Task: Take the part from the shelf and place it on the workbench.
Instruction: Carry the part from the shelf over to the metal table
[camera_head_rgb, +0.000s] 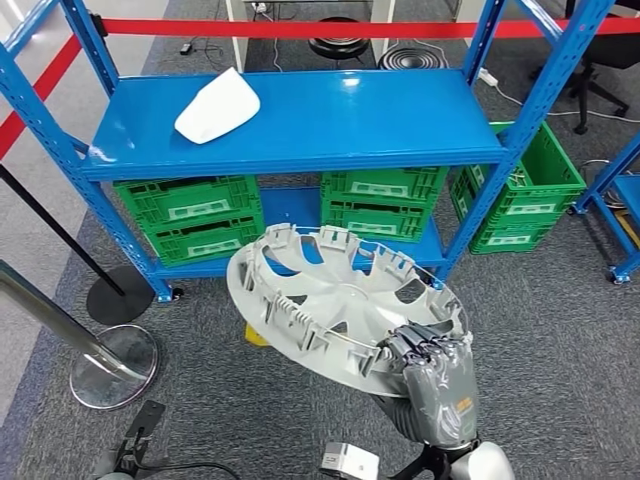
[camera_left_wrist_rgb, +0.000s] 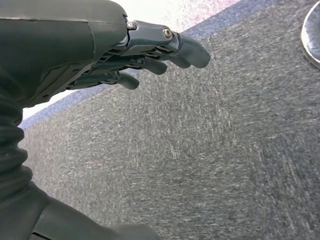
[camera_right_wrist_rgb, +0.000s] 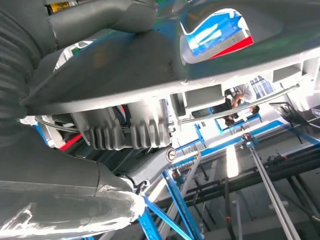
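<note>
hubcap silver-grey | shelf blue | crates green | carpet grey-speckled

Right hand grips part (grey rim).

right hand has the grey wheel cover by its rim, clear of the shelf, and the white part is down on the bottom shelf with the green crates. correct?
One slip: the white part lies on the top shelf, not below with the green crates. The head view shows it. The rest holds: the right hand grips the grey wheel cover by its rim, clear of the shelf.
</note>
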